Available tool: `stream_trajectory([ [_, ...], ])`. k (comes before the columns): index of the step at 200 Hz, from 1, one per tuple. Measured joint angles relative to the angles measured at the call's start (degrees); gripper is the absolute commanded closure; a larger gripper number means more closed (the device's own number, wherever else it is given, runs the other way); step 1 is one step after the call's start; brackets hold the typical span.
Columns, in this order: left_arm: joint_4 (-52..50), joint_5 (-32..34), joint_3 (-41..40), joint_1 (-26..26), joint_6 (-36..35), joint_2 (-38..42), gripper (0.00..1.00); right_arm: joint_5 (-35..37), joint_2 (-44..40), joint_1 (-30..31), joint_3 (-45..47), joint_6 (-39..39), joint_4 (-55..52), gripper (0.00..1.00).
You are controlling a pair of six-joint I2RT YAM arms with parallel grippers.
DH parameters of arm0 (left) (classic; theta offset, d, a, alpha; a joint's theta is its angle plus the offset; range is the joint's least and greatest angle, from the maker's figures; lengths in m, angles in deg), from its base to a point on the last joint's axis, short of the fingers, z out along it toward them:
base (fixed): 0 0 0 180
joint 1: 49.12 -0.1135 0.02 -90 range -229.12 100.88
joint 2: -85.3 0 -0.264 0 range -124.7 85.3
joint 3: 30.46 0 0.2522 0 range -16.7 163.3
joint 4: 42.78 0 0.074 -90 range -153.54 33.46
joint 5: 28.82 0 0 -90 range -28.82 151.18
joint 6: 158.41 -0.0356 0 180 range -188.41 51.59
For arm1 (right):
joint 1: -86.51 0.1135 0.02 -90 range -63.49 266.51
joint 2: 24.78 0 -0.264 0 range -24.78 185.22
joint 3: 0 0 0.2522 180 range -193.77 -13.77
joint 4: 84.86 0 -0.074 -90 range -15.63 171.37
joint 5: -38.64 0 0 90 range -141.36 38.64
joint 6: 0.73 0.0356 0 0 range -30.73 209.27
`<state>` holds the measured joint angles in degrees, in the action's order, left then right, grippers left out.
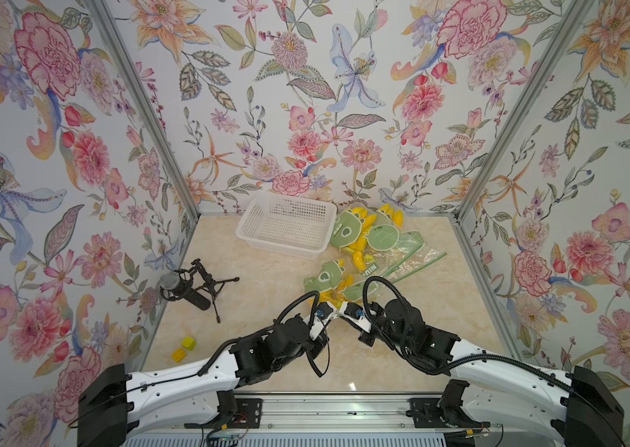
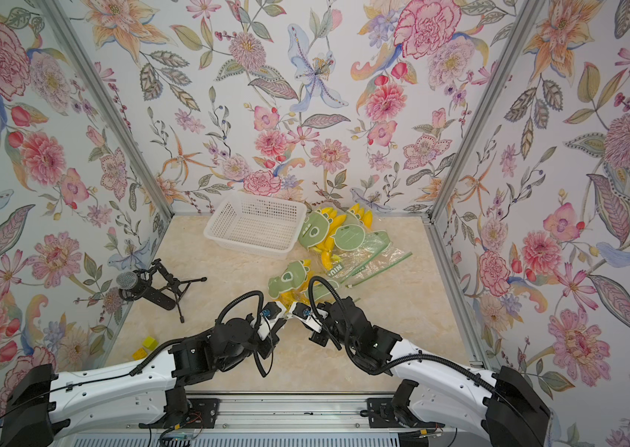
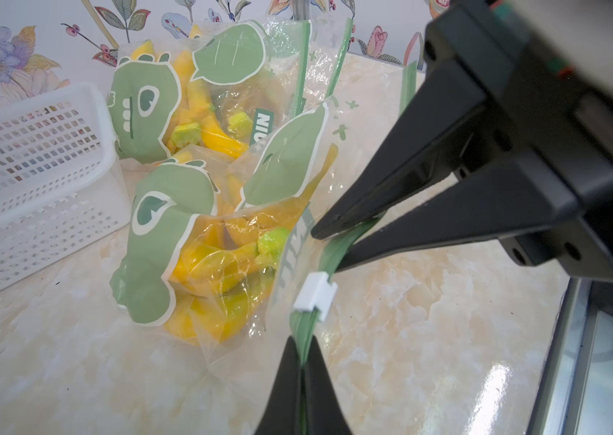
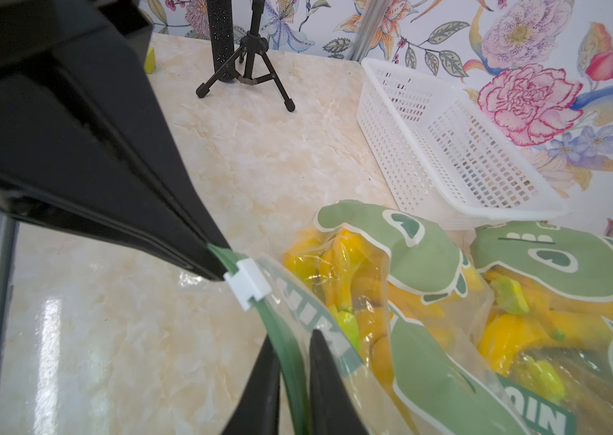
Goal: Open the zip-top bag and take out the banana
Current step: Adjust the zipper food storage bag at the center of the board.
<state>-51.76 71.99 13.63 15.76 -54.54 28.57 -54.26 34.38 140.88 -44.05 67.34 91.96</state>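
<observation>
With the left gripper (image 3: 302,344) clamped on the zip strip (image 4: 274,320) and the right gripper (image 4: 292,337) nearly closed astride it (can't tell if it's biting), a tug could just slip off.

1. L fingers (image 4: 169,211) clamp end of zip strip (image 4: 287,350), just beside white slider (image 4: 247,283).
2. R fingers (image 4: 329,384) flank zip strip; grip unclear.
3. Clear bag (image 4: 421,260) holds bananas (image 4: 335,258); basket (image 4: 448,150), mic stand (image 4: 252,56) on worktop (image 4: 260,158).

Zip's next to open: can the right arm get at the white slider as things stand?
Probably yes. The right gripper straddles the green zip strip near the white slider, with only bare strip between them. The left gripper pinches the strip on the slider's other side.
</observation>
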Motion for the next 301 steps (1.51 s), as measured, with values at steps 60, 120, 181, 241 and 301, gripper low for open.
stream_trajectory([
  [60, 0.02, 1.66, -0.24, -0.17, -0.09, 1.49, 0.58, 1.01, -1.01, 0.37, -0.04, 1.27, -1.20, 0.99],
  [120, 1.57, 2.91, -1.81, -0.39, -0.02, 4.24, 0.51, 0.94, -1.95, 0.35, -0.74, 6.88, -2.64, 1.00],
  [181, 3.89, 2.67, -2.34, -0.50, -1.25, 4.31, 0.82, -0.39, -1.95, -0.90, -2.58, 11.74, -3.52, 1.00],
  [241, 6.03, 1.49, -3.58, -1.25, -2.82, 5.46, 0.98, -2.69, -2.23, -1.38, -2.62, 12.79, -3.54, 0.81],
  [301, 5.97, -1.88, -3.56, -1.51, -4.13, 4.02, 1.00, -5.49, -5.44, -1.42, -2.60, 10.36, -1.75, 0.71],
])
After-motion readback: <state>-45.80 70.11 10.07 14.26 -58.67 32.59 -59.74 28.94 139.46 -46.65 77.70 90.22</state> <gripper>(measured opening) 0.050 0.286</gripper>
